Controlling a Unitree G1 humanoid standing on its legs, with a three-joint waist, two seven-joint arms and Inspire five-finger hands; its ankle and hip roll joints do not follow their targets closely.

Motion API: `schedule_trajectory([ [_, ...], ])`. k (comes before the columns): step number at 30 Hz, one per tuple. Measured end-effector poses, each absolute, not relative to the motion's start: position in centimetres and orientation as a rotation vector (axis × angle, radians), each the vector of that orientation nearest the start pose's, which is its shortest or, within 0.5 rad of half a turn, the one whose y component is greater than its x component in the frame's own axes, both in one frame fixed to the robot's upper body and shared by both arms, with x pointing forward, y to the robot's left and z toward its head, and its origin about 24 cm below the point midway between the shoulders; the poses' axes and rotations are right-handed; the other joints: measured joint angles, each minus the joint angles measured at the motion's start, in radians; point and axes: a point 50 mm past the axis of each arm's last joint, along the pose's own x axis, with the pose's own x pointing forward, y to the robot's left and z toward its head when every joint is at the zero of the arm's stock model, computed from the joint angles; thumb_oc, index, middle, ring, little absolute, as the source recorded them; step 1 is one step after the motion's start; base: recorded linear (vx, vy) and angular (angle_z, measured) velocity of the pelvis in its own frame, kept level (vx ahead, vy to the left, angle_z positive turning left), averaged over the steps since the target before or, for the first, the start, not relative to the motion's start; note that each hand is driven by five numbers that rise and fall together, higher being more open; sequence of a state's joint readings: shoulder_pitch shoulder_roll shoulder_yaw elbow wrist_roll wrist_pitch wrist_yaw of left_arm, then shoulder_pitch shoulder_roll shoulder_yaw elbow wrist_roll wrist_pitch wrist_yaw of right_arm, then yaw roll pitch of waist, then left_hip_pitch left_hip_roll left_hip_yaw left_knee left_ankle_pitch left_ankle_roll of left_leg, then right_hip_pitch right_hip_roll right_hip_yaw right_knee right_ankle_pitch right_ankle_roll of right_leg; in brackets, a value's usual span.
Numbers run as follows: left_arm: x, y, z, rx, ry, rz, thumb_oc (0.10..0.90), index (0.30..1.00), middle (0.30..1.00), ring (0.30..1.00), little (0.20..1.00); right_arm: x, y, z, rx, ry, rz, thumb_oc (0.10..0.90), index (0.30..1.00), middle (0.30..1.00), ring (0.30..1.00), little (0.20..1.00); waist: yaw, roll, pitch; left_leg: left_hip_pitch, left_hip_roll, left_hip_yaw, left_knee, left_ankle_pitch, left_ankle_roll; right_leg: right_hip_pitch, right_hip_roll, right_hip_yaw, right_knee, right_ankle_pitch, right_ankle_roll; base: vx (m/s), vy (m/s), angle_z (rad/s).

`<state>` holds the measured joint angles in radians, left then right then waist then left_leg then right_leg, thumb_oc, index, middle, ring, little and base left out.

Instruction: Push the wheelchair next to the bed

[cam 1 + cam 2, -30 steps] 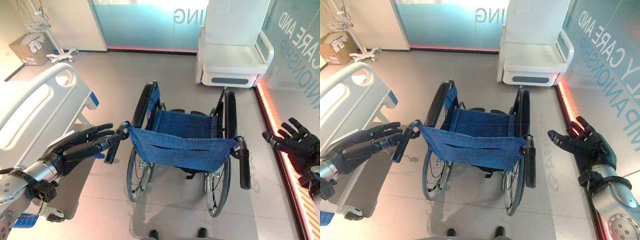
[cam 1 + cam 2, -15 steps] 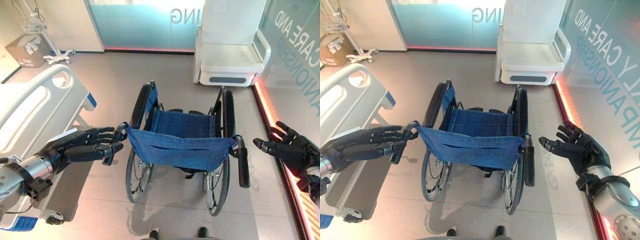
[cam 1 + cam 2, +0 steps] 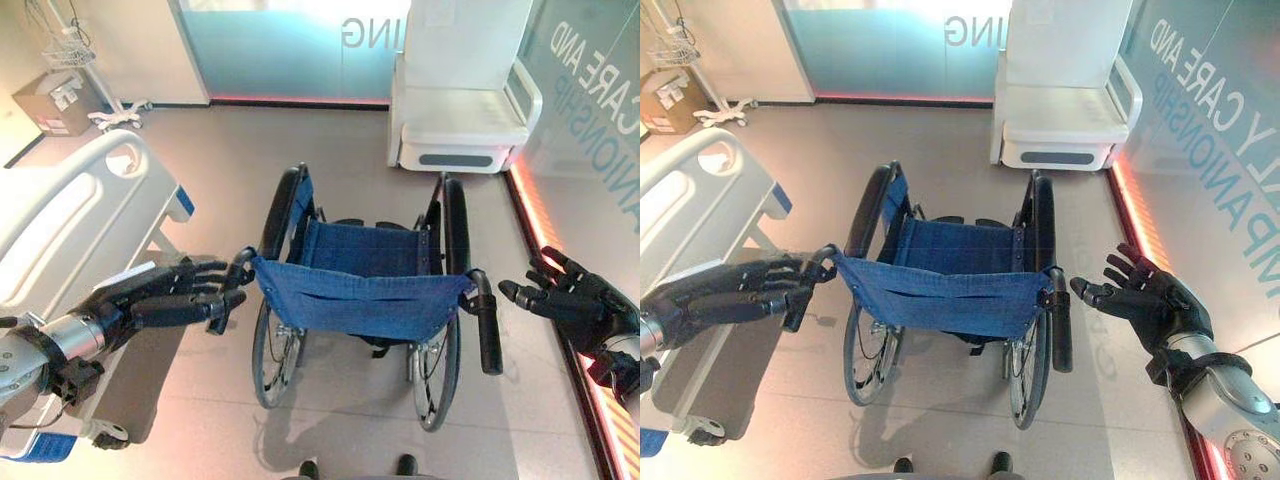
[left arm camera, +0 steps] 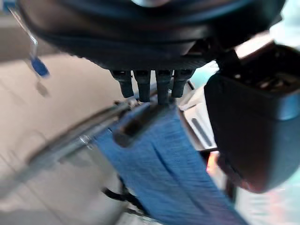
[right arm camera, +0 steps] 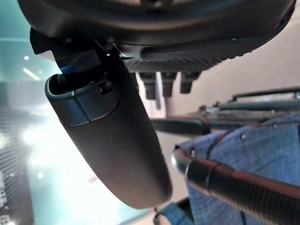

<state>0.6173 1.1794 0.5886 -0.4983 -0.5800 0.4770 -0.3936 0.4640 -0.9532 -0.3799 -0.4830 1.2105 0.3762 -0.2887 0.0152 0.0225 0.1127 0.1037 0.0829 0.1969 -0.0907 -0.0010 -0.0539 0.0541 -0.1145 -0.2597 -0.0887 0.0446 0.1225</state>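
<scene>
Glossy grey floor (image 3: 220, 170) spreading under a hospital room, teal glass wall (image 3: 290, 45) glowing at the back. Left robot hand (image 3: 165, 300) now reaching alongside the wheelchair's left push handle (image 3: 225, 300), fingers extended and only loosely bent across the grip, closer on it than a second ago, when still short of it; in the left wrist view, fingertips (image 4: 150, 89) lying at the grip, not wrapping it. Right robot hand (image 3: 1145, 300) hovering with fingers spread wide, having drawn in from beside the red floor strip (image 3: 545, 235) toward the right push handle (image 3: 1060, 325), still apart from it. Wheelchair (image 3: 365, 290) with blue sling seat standing mid-floor, back toward the camera, unmoved. Bed (image 3: 70, 215) with white rail sitting just left of the wheelchair, behind the left arm. White chair (image 3: 465, 110) waiting beyond, cardboard box (image 3: 55, 98) resting in the far left corner.
</scene>
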Motion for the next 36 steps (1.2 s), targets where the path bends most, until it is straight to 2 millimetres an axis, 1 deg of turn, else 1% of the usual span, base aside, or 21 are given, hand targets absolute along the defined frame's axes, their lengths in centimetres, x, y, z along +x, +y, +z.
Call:
schedule_trajectory([
  [2, 16.3, 32.1, 16.3, 0.657, 0.539, -0.257, 0.800, 0.900, 0.900, 0.900, 0.900, 17.7, -29.7, 13.4, 0.124, 0.293, -0.176, 0.800, 0.900, 0.900, 0.900, 0.900, 0.001, 0.003, 0.000, 0.000, 0.000, 0.000, 0.000, 0.000, 0.000, 0.000, 0.000, 0.000, 0.000, 0.000, 0.000, 0.00, 0.000, 0.00],
  [4, 15.8, 32.1, 15.6, 0.638, 0.593, -0.287, 0.800, 0.900, 0.900, 0.900, 0.900, 17.5, -29.7, 13.2, 0.124, 0.303, -0.180, 0.800, 0.900, 0.900, 0.900, 0.900, 0.005, 0.005, 0.001, 0.002, 0.000, 0.000, 0.000, 0.000, 0.000, 0.000, -0.001, -0.001, 0.000, 0.000, 0.000, 0.01, -0.002, 0.02],
  [7, 15.3, 31.9, 15.1, 0.631, 0.632, -0.320, 0.800, 0.900, 0.900, 0.900, 0.900, 17.4, -29.7, 13.1, 0.124, 0.306, -0.181, 0.800, 0.900, 0.900, 0.900, 0.900, 0.014, 0.005, 0.001, 0.002, 0.000, -0.002, 0.000, 0.003, 0.004, 0.000, 0.000, -0.003, 0.000, 0.000, 0.000, 0.01, -0.003, 0.02],
  [11, 15.2, 32.2, 15.2, 0.679, 0.645, -0.292, 0.800, 0.900, 0.900, 0.900, 0.900, 17.4, -29.7, 13.1, 0.124, 0.306, -0.180, 0.800, 0.900, 0.900, 0.900, 0.900, 0.016, 0.007, 0.000, 0.000, 0.000, -0.002, 0.000, 0.003, 0.004, 0.000, 0.000, -0.003, 0.000, 0.000, 0.000, 0.00, 0.000, 0.00],
  [13, 15.1, 32.7, 15.5, 0.711, 0.646, -0.264, 0.800, 0.900, 0.900, 0.900, 0.900, 17.4, -29.7, 13.1, 0.124, 0.310, -0.180, 0.800, 0.900, 0.900, 0.900, 0.900, 0.014, 0.008, 0.000, 0.000, 0.000, -0.002, 0.000, 0.003, 0.004, 0.000, 0.000, -0.003, 0.000, 0.000, 0.000, 0.00, 0.000, 0.00],
  [17, 15.0, 32.9, 15.8, 0.704, 0.645, -0.251, 0.800, 0.900, 0.900, 0.900, 0.900, 17.3, -29.6, 13.1, 0.123, 0.313, -0.176, 0.800, 0.900, 0.900, 0.900, 0.900, 0.013, 0.010, 0.000, 0.001, -0.001, -0.002, 0.000, 0.003, 0.004, 0.000, -0.001, -0.002, 0.000, 0.000, 0.000, 0.00, 0.000, 0.00],
  [22, 15.1, 32.1, 15.4, 0.594, 0.618, -0.277, 0.800, 0.900, 0.900, 0.900, 0.900, 17.3, -29.6, 13.1, 0.122, 0.311, -0.174, 0.800, 0.900, 0.900, 0.900, 0.900, 0.011, 0.012, 0.000, 0.000, 0.000, -0.002, 0.000, 0.003, 0.004, 0.001, 0.000, -0.003, 0.000, 0.000, 0.000, 0.00, 0.000, 0.00],
  [27, 15.8, 31.7, 15.1, 0.490, 0.564, -0.231, 0.800, 0.900, 0.900, 0.900, 0.900, 17.3, -29.6, 13.1, 0.121, 0.311, -0.174, 0.800, 0.900, 0.900, 0.900, 0.900, 0.011, 0.013, -0.001, 0.000, 0.000, -0.002, 0.000, 0.003, 0.004, 0.001, 0.000, -0.002, 0.000, 0.000, 0.000, 0.00, 0.000, 0.00],
  [30, 16.4, 31.2, 14.7, 0.419, 0.536, -0.239, 0.800, 0.900, 0.900, 0.900, 0.900, 17.4, -29.5, 13.0, 0.123, 0.312, -0.170, 0.800, 0.900, 0.900, 0.900, 0.900, 0.010, 0.015, -0.002, 0.001, -0.001, -0.002, 0.000, 0.003, 0.004, 0.001, 0.000, -0.002, 0.000, 0.000, 0.000, 0.00, 0.000, 0.00],
  [31, 16.6, 30.8, 14.3, 0.388, 0.540, -0.252, 0.800, 0.900, 0.900, 0.900, 0.900, 17.4, -29.5, 13.1, 0.123, 0.311, -0.169, 0.800, 0.900, 0.900, 0.900, 0.900, 0.009, 0.017, -0.004, 0.004, -0.001, -0.002, 0.000, 0.003, 0.004, 0.001, 0.000, -0.002, 0.000, 0.001, 0.000, 0.00, 0.000, 0.00],
  [33, 16.8, 30.7, 14.0, 0.376, 0.552, -0.241, 0.800, 0.900, 0.900, 0.900, 0.900, 17.5, -29.4, 13.1, 0.124, 0.308, -0.167, 0.800, 0.900, 0.900, 0.900, 0.900, 0.009, 0.019, -0.005, 0.005, -0.001, -0.002, 0.000, 0.003, 0.004, 0.001, 0.000, -0.001, 0.000, 0.001, 0.000, 0.00, 0.000, 0.00],
  [36, 17.1, 30.6, 13.5, 0.312, 0.573, -0.230, 0.800, 0.900, 0.900, 0.900, 0.900, 17.8, -29.0, 13.0, 0.130, 0.307, -0.146, 0.800, 0.900, 0.900, 0.900, 0.900, 0.005, 0.021, -0.007, 0.005, -0.001, -0.002, 0.000, 0.004, 0.005, 0.001, 0.000, 0.000, 0.000, 0.001, 0.001, 0.01, 0.002, 0.00],
])
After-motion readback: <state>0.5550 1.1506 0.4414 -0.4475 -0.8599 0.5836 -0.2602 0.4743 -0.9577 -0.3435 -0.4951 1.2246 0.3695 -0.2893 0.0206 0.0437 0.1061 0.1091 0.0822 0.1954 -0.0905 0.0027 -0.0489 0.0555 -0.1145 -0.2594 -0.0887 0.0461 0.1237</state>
